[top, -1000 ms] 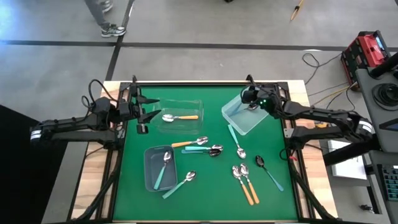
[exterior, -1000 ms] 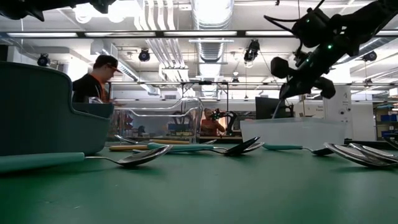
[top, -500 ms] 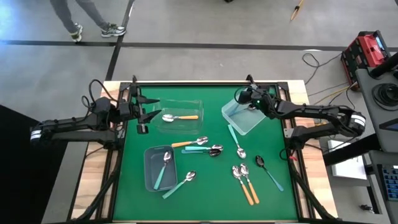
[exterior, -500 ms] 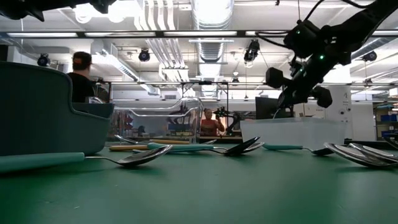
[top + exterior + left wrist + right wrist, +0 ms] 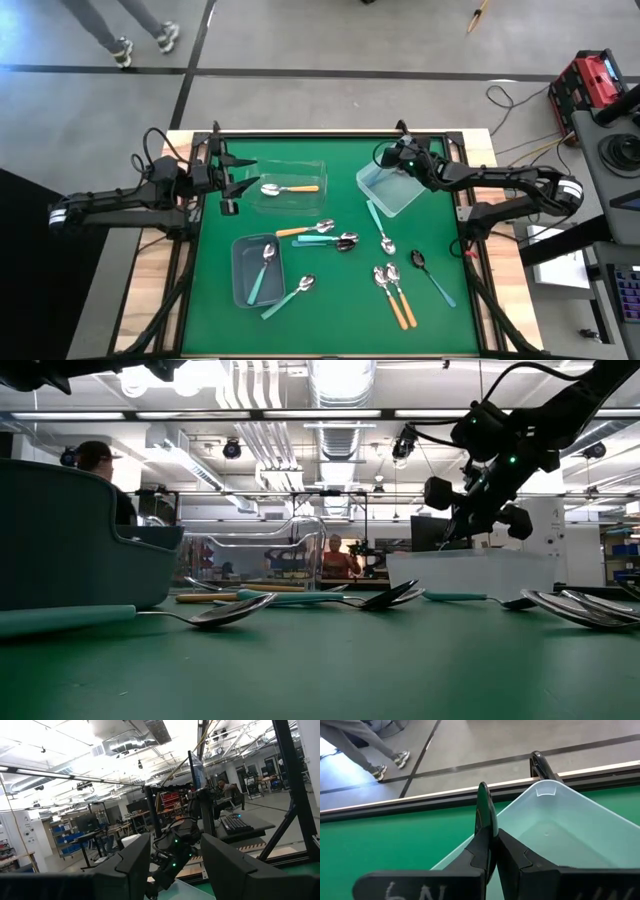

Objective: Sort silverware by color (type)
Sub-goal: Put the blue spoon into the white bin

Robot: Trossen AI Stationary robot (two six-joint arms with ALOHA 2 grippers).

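A green-topped table [image 5: 330,330] carries scattered spoons [image 5: 392,290], a grey bin [image 5: 240,275] and two clear bins [image 5: 300,172].

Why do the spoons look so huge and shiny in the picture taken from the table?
In the low view the camera sits at table height, so the nearest spoon looms large and its bowl mirrors the ceiling lights; in the high view the spoons look small with only little glints; in the left wrist view the fingers are close and soft-edged.

Green tabletop [image 5: 330,290]; orange-handled spoons [image 5: 400,308] and teal-handled spoons [image 5: 283,298] with silver bowls; grey-blue bin [image 5: 238,272]; clear bin [image 5: 290,203]; pale translucent bin [image 5: 372,185]; black arms; wood-toned table edge [image 5: 150,290].
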